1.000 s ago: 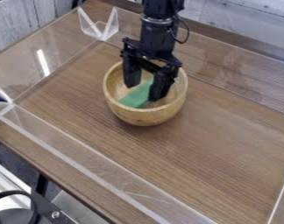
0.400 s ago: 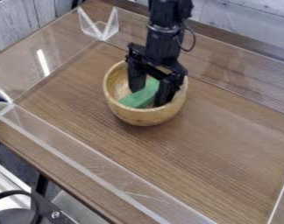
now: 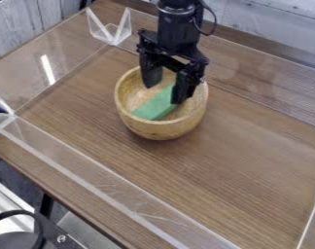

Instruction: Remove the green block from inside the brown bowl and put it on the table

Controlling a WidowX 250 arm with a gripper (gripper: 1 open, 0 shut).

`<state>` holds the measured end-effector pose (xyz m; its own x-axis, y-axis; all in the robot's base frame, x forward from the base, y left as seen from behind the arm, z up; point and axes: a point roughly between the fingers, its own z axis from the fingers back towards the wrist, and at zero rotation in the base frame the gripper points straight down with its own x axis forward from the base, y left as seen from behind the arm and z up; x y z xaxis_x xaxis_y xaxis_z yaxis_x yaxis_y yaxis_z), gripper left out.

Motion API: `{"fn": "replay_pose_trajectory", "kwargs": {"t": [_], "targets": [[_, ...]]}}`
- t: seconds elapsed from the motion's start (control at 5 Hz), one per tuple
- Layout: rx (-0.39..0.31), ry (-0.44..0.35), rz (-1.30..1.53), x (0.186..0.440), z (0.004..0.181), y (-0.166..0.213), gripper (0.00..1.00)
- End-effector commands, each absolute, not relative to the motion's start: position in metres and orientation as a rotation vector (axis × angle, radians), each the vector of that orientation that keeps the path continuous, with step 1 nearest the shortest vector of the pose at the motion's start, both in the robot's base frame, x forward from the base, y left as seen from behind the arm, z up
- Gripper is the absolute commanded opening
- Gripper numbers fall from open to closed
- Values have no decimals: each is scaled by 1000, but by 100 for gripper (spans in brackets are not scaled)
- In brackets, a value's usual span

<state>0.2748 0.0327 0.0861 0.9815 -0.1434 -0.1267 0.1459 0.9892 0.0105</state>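
The brown bowl (image 3: 161, 127) stands on the table (image 3: 231, 170) a little behind its middle. The green block (image 3: 153, 108) lies inside it, tilted against the bowl's inner wall. My black gripper (image 3: 167, 90) hangs straight down over the bowl, open, with its fingertips at about rim height on either side of the block's upper end. Nothing is held between the fingers. Part of the block's far end is hidden behind the fingers.
Low clear acrylic walls (image 3: 50, 68) run along the table's edges, with a folded clear piece (image 3: 111, 27) at the back left corner. Bare wood-grain surface spreads to the front and right of the bowl.
The gripper has risen a little out of the bowl and stayed open. The green block stays in the bowl.
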Motion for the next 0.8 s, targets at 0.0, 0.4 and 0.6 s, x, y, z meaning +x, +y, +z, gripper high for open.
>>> {"fn": "replay_pose_trajectory", "kwargs": {"t": [0.0,0.4,0.6], "targets": [[22,106,-163,285,97,37,100],[-3,126,-195,286,91,45,100],[-15,126,-211,287,84,54,100]]}}
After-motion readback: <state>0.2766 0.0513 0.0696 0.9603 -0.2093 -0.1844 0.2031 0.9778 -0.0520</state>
